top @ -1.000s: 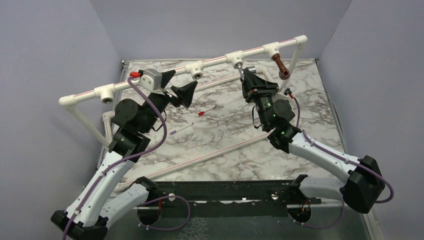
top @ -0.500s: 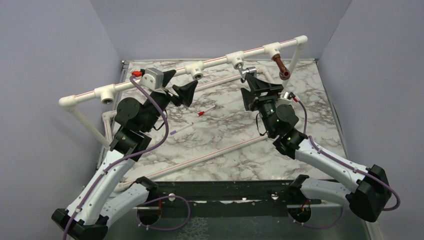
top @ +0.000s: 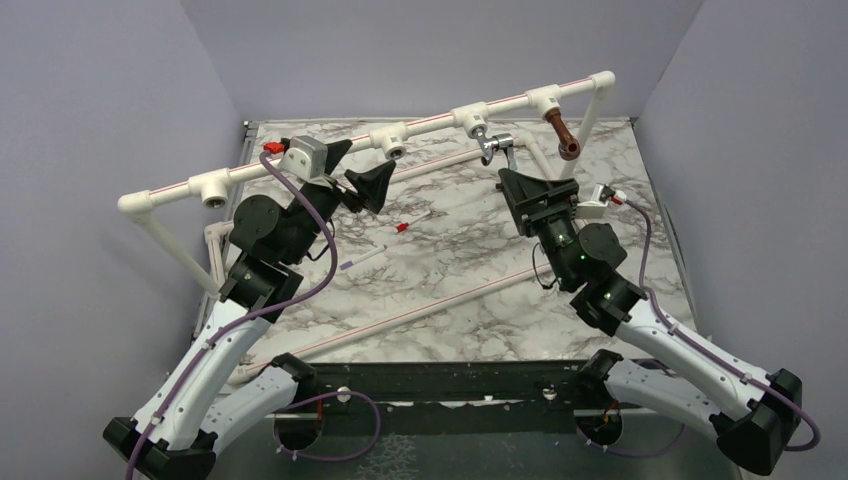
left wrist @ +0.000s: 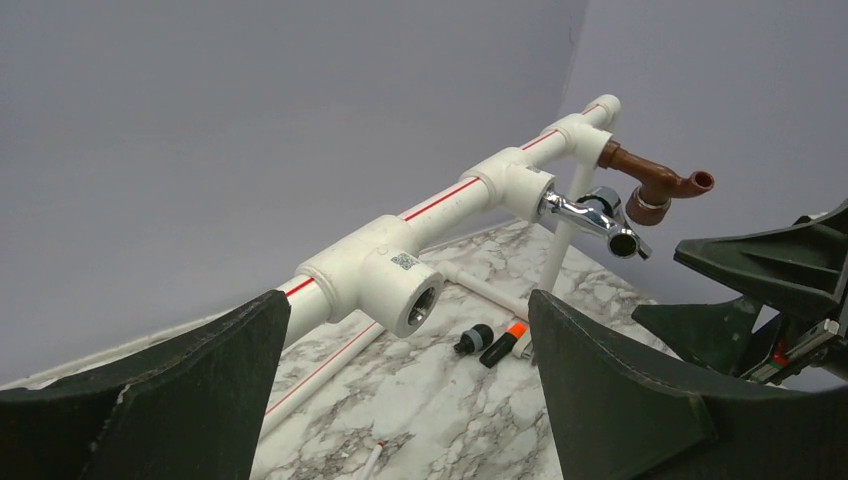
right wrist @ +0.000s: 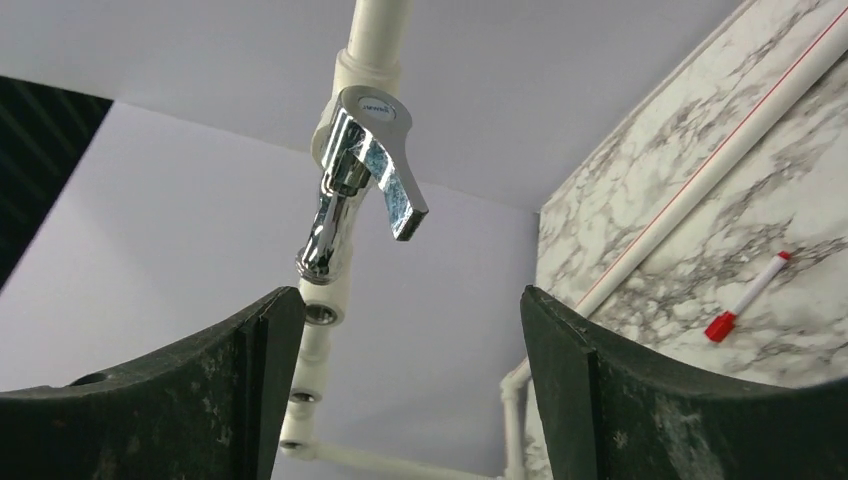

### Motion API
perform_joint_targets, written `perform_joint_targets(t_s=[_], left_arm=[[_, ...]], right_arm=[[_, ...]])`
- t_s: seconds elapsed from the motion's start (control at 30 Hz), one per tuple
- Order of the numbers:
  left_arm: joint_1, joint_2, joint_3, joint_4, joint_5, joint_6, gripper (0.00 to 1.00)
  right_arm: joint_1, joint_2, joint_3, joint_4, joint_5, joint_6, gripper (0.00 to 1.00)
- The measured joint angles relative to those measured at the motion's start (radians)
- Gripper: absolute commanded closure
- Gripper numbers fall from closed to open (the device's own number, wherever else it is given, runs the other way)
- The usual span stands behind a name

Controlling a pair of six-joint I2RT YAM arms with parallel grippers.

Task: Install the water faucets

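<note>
While the chrome faucet and reddish-brown faucet are hanging from the white pipe, the right gripper is hovering wide and empty near the chrome one; the left gripper is gaping too.

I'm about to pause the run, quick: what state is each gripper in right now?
Left gripper: open, holding nothing.
Right gripper: open, holding nothing; the chrome faucet stands clear of its jaws.

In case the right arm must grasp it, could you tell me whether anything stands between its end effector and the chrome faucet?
Nothing visible does. The open right end effector faces the chrome faucet, seated in its tee, with only free space between them.
</note>
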Motion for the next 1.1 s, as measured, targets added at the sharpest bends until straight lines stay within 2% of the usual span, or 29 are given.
perform_joint_targets(t_s=[0.07,0.27,0.63,0.93,1.03,1.1], left_arm=[[0.000,0.000,0.000,0.000,0.000,0.000,0.09],[0.000,0.000,0.000,0.000,0.000,0.000,0.09],[0.000,0.014,0.000,0.000,0.000,-0.006,0.07],[0.000,0.014,0.000,0.000,0.000,-0.013,0.06],[0.000,0.014,0.000,0.000,0.000,-0.013,0.06],[0.000,0.014,-0.003,0.001,0.000,-0.013,0.06]], right_arm=[[0.000,-0.018,0.000,-0.018,-0.013,-0.081,0.21],[0.000,-0.087,-0.013,-0.018,-0.064,-0.397,0.22],[0.000,-0.084,0.068,-0.046,-0.155,-1.154,0.19],[0.000,-0.037,0.209,-0.108,-0.380,-1.692,0.17],[0.000,-0.034,0.216,-0.111,-0.461,-1.895,0.16],[0.000,-0.031,0.215,-0.111,-0.481,-1.969,0.15]])
